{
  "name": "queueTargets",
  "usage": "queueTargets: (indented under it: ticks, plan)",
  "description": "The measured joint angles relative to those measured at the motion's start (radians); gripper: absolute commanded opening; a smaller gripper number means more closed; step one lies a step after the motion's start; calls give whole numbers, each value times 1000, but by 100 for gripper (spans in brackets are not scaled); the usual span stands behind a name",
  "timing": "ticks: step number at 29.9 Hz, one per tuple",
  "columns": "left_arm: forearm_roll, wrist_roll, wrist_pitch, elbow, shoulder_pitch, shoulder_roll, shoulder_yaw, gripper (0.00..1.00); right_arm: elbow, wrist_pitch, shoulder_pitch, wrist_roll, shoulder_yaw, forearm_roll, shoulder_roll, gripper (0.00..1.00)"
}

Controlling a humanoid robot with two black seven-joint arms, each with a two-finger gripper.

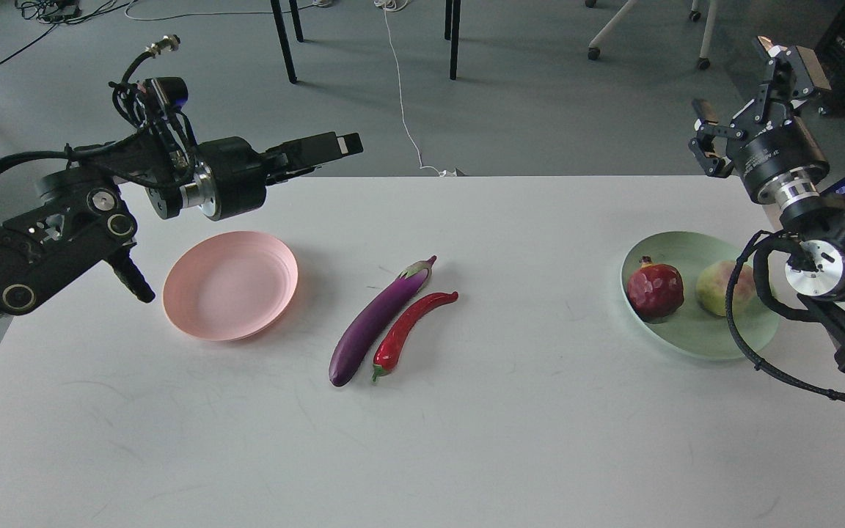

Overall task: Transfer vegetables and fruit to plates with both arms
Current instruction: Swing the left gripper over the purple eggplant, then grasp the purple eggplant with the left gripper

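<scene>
The purple eggplant (pixel 378 319) and the red chili pepper (pixel 409 326) lie side by side on the white table, near its middle. The pink plate (pixel 230 286) lies empty to their left. The mint green plate (pixel 686 339) at the right holds the pomegranate (pixel 655 291) and the pale green fruit (pixel 714 287), which is partly behind my right arm's cable. My left gripper (pixel 320 150) points right above the table's far edge, beyond the pink plate; it is seen side-on. My right gripper (pixel 747 92) is open and empty, raised beyond the green plate.
The white table (pixel 466 455) has its far edge near the top third of the view. Black chair legs (pixel 284 40) and a white cable (pixel 402 95) are on the grey floor behind it. A wheeled chair base (pixel 642 22) stands at the back right.
</scene>
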Motion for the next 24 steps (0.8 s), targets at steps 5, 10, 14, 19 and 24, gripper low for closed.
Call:
queueTargets:
  ticks: [5, 10, 14, 19, 24]
  plan:
    - [293, 33, 6, -47, -5, -43, 144, 98, 35, 73, -158, 0, 134, 19, 1, 99]
    - [574, 69, 16, -13, 1, -138, 205, 97, 34, 235, -282, 0, 217, 22, 1, 99]
    - [663, 99, 28, 55, 9, -218, 243, 96, 19, 266, -317, 0, 232, 28, -1, 99]
    - [682, 109, 67, 141, 11, -288, 302, 92, 14, 269, -322, 0, 237, 31, -1, 99]
    - [683, 111, 103, 185, 11, -303, 328, 85, 17, 269, -322, 0, 250, 32, -14, 99]
